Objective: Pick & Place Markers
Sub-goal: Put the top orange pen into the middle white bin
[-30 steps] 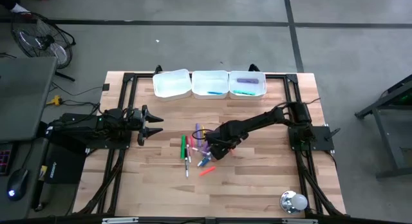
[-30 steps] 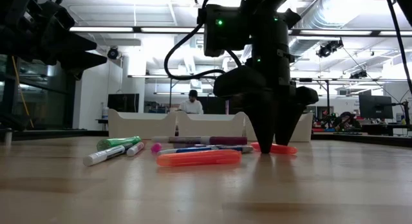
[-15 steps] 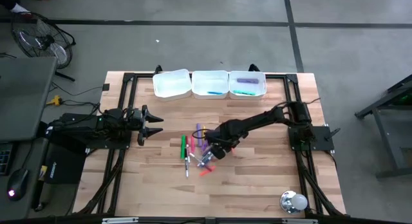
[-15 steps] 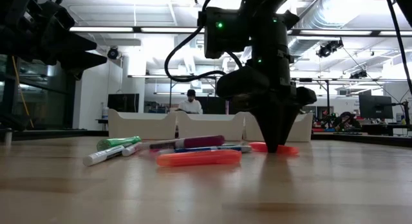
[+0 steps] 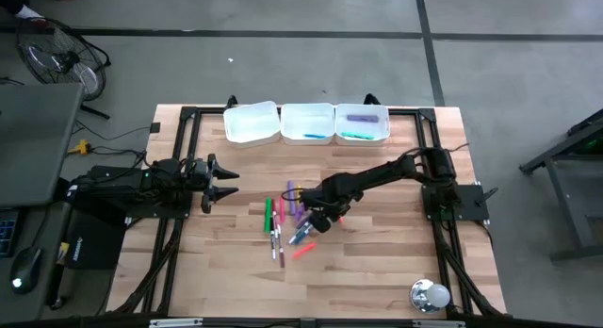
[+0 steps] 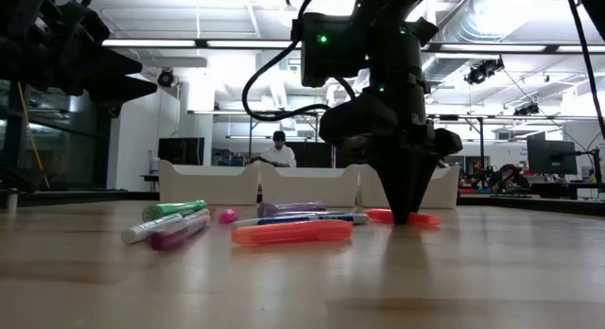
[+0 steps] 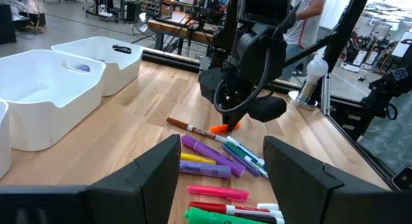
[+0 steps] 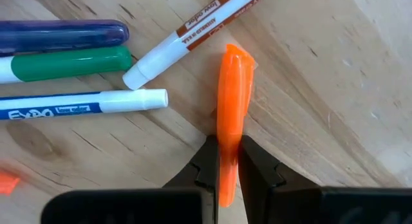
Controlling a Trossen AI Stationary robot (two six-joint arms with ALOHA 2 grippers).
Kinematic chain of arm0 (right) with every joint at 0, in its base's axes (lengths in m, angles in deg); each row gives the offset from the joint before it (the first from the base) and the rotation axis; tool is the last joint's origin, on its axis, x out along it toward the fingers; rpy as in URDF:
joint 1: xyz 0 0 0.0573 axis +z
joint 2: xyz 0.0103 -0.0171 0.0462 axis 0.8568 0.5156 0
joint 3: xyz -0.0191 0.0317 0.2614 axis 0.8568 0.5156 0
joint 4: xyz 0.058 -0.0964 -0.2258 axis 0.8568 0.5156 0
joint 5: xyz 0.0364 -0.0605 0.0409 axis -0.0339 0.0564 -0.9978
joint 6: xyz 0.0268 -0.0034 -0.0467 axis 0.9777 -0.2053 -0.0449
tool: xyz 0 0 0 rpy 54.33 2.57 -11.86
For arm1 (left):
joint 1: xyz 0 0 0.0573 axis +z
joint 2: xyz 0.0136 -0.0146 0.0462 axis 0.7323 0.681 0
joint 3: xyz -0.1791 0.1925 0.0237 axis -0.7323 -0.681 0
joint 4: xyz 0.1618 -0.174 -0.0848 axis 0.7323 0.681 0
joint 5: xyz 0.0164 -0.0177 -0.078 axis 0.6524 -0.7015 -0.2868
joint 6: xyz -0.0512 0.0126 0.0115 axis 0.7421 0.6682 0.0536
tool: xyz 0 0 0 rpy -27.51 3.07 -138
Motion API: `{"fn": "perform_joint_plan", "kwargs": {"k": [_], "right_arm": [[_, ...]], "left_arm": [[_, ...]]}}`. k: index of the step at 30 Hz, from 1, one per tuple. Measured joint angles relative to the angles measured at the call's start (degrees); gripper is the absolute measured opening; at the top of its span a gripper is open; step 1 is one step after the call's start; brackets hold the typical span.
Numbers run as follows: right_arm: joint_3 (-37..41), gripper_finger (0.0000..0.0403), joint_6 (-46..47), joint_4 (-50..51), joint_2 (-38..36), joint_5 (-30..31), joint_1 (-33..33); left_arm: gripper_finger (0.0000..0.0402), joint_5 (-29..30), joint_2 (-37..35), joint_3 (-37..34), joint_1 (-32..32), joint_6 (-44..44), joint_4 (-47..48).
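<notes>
Right end effector (image 5: 309, 226) low among scattered markers (image 5: 283, 220) — three white trays (image 5: 307, 123) beyond.

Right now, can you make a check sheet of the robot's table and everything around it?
Surface: bare wooden table.
Job's things: loose markers in the middle; an orange marker lies on the wood between the right gripper's fingers; three white trays at the far edge, two holding markers.
Clutter: round silver object at the near right corner.
Grippers: right gripper shut on the orange marker; left gripper open, waiting at the left.
Cables: wires on the floor at the left.
Surroundings: fan, people beyond the table.
</notes>
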Motion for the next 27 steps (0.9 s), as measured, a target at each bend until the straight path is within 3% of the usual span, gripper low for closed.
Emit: {"fn": "perform_joint_plan", "kwargs": {"k": [13, 27], "right_arm": [[-0.84, 0.0026, -6.53, 0.87, -4.89, -0.92, -5.23], [-13.57, 0.0025, -28.5, 2.25, -5.21, -1.55, -18.77]], "left_arm": [[0.022, 0.0, -0.02, 0.0, 0.0, -0.02, 0.01], [0.022, 0.0, -0.02, 0.0, 0.02, -0.02, 0.02]]}}
